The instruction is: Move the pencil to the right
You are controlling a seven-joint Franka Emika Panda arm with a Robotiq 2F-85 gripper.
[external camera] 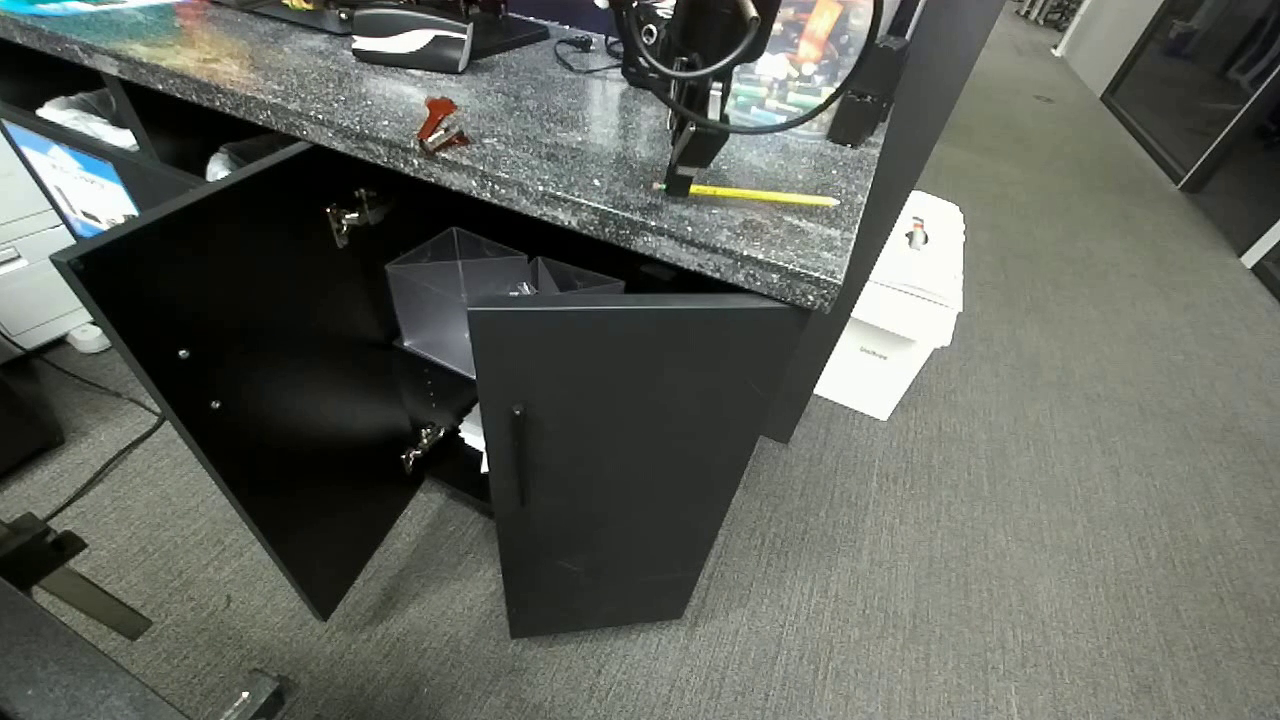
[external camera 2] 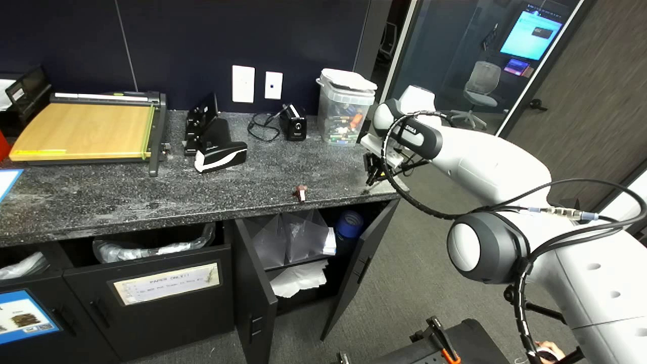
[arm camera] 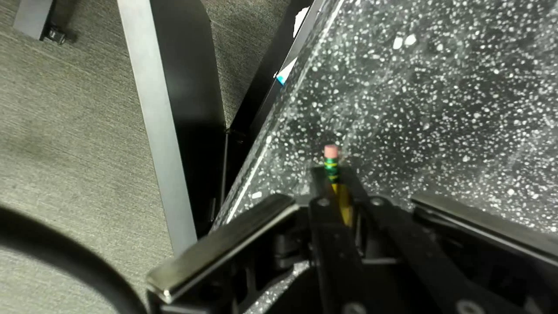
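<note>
Speckled countertop (external camera: 560, 150) lies beneath jaws pinching the yellow pencil (external camera: 765, 195) near its eraser (arm camera: 331, 151).

Three cameras tilted down on one countertop (external camera: 560, 140): two outside, one on the wrist.
In an exterior view the lens looks down from just before the open cabinet doors (external camera: 630, 460), the countertop spanning ten to one o'clock. In an exterior view the lens stands high and farther off, facing the dark wall (external camera 2: 182, 50) at eleven, the arm (external camera 2: 498, 164) at three. Both exterior views share the doors, the countertop's end and the red staple remover (external camera: 436, 118). The wrist view is closest, above the gripper (arm camera: 333, 173) at six o'clock, the pencil (arm camera: 341, 194) near centre, carpet (arm camera: 78, 144) at nine.
</note>
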